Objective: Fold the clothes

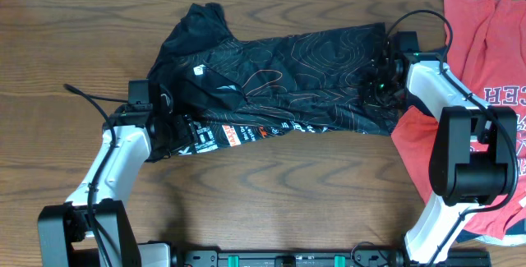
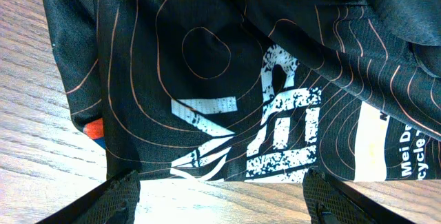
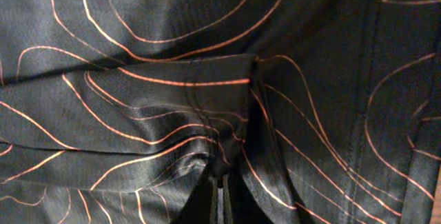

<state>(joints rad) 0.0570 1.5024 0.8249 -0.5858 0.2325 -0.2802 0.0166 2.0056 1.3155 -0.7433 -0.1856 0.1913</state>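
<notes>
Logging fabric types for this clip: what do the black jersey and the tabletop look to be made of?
The black jersey is likely a thin synthetic knit, slightly glossy: the right wrist view shows sheen on soft folds and a fine mesh weave, with printed orange lines. The table looks like wood or wood-look laminate, matte brown with visible grain; which of the two cannot be told.

Closed on gathered folds of the jersey (image 3: pixel 138 114) — fingers of the right gripper (image 1: pixel 380 78), visible at the pinch. Cut by the bottom edge: fingers (image 2: pixel 117 200) of the left gripper (image 2: pixel 220 186), tips only. Clipped at the right edge — red T-shirt (image 1: pixel 485 45), and white lettering (image 2: pixel 413 158), incomplete.
</notes>
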